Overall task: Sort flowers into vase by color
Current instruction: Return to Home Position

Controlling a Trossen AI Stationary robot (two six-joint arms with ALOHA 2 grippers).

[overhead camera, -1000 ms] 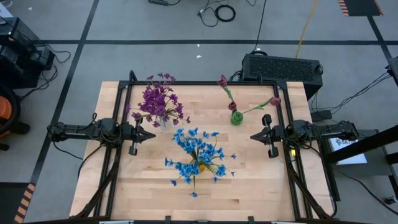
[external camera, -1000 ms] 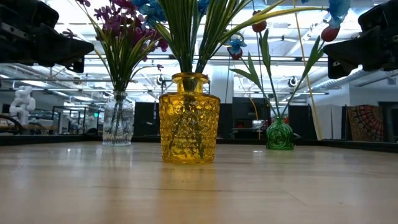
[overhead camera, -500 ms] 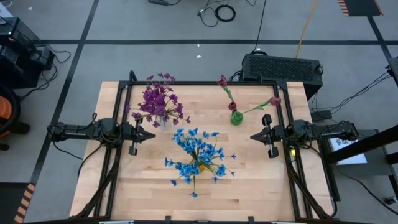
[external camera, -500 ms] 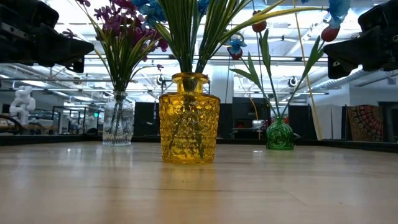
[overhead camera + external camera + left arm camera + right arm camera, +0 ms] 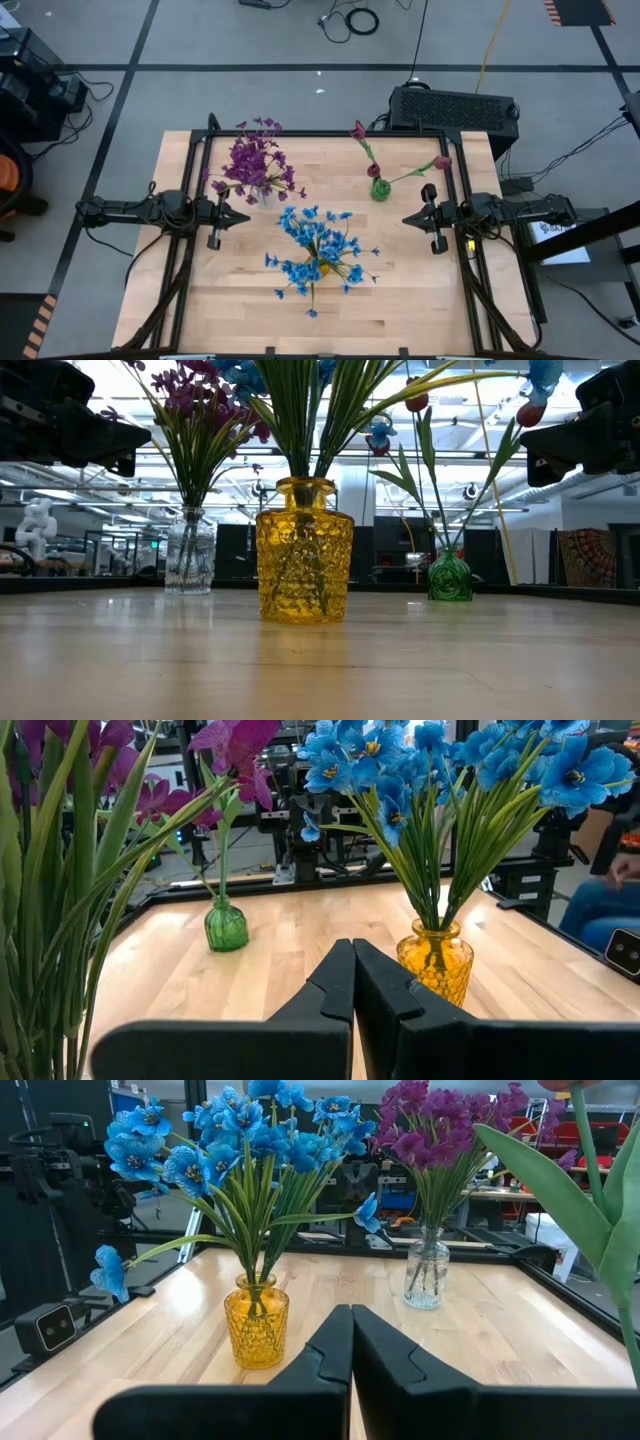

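The purple flowers (image 5: 255,165) stand with their stems in a clear glass vase (image 5: 190,563) at the far left. The bright blue flowers (image 5: 318,252) stand in a yellow glass vase (image 5: 304,565) near the table's middle. Dark red tulips (image 5: 375,168) stand in a small green vase (image 5: 450,576) at the far right. My left gripper (image 5: 243,215) hovers shut at the table's left side, pointing right, above the tabletop. My right gripper (image 5: 408,219) hovers shut at the right side, pointing left. In both wrist views the fingers (image 5: 352,982) (image 5: 351,1340) meet with no gap.
Black frame rails (image 5: 196,170) run along the table's left, right and far edges. Bare wood lies between the vases and along the near edge (image 5: 320,335). A black box (image 5: 452,108) sits beyond the far right corner. A person's arm (image 5: 600,905) shows beyond the table in the left wrist view.
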